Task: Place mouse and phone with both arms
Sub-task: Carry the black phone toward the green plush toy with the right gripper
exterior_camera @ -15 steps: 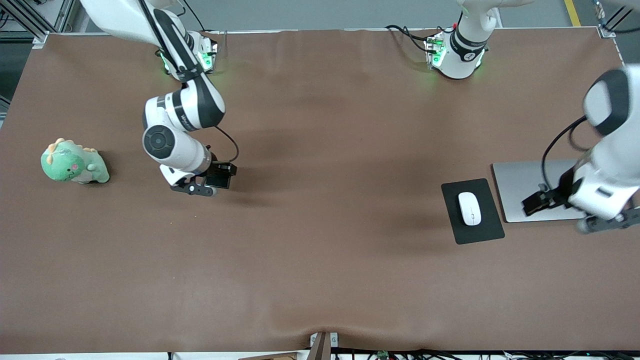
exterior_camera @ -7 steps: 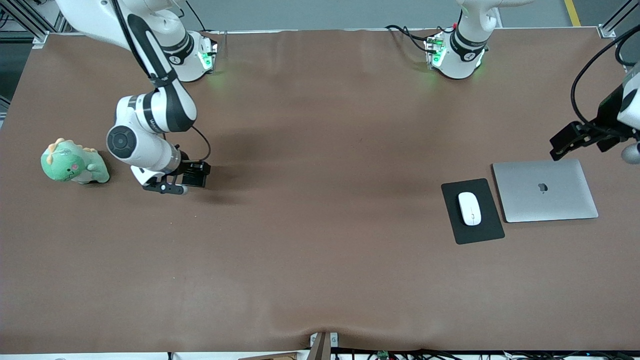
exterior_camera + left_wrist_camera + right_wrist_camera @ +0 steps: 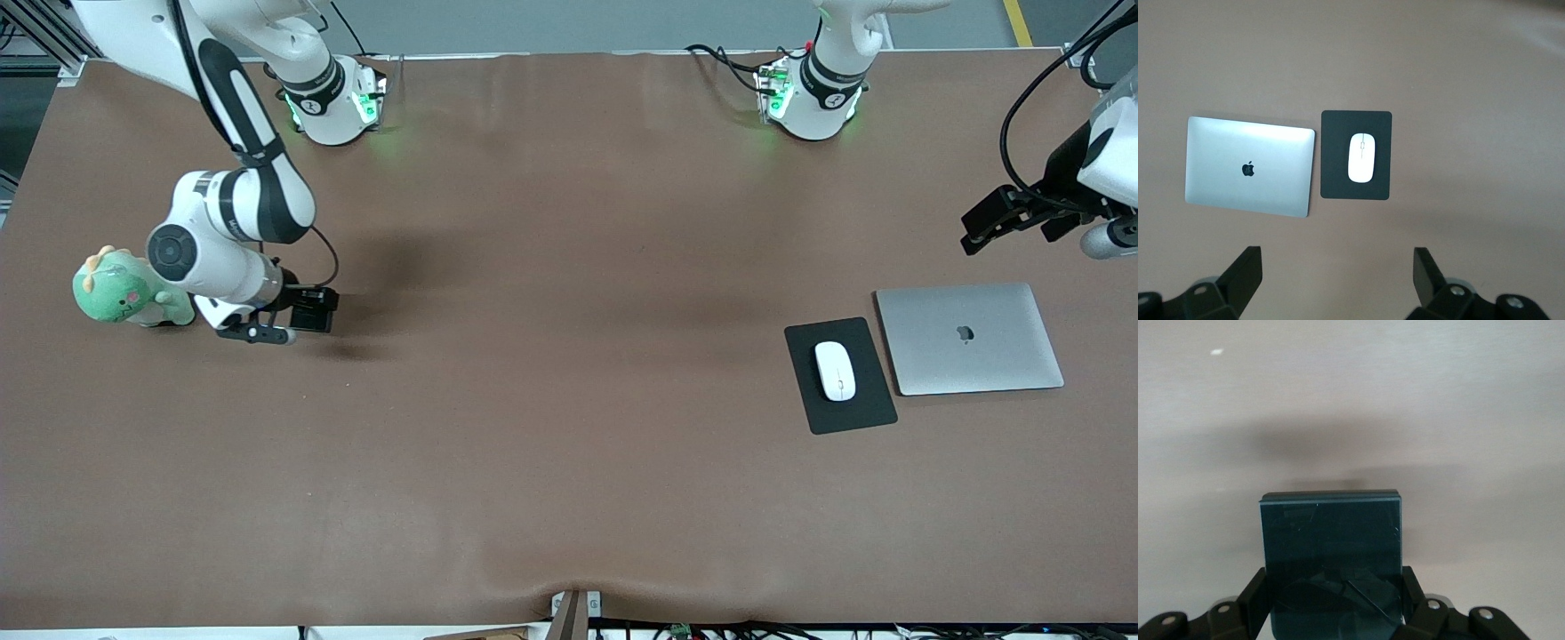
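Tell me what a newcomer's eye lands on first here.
The white mouse on the black mouse pad beside the closed silver laptop. Then the right gripper holding the phone next to a green plush dinosaur, while the left gripper hangs open.

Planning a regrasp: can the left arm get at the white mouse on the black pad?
Probably yes. The left tool hangs open and empty above the table by the closed silver laptop, and the white oval mouse lies uncovered on its flat black pad.
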Controlling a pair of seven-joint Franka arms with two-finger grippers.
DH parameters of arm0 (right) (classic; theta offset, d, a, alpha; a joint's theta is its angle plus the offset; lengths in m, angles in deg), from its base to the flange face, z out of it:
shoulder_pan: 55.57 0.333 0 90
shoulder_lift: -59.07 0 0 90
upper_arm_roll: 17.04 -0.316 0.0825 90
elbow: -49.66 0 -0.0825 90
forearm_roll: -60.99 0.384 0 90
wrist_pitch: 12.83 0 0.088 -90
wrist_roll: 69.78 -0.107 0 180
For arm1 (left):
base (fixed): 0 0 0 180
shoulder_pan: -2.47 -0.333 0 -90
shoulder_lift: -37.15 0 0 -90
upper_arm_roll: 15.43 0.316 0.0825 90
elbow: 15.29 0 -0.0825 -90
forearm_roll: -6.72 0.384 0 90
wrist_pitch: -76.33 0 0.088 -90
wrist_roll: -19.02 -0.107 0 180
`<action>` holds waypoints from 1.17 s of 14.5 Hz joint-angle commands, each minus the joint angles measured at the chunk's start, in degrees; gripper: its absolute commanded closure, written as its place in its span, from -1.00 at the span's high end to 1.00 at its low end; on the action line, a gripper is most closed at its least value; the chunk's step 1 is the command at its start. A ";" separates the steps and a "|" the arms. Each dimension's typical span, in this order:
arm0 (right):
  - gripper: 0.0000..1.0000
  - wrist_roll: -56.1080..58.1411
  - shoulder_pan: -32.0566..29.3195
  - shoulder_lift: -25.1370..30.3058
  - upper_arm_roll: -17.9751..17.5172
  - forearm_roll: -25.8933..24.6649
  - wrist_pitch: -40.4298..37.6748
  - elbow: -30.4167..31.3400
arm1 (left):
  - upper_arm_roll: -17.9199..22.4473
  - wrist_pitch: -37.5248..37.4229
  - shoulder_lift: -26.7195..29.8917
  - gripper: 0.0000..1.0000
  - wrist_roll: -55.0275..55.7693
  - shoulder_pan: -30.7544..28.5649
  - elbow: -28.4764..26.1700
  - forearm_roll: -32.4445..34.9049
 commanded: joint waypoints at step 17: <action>0.39 15.01 -3.82 -3.54 7.31 -0.28 14.63 9.02 | -0.35 -3.14 0.80 1.00 -1.98 0.74 -0.46 -1.49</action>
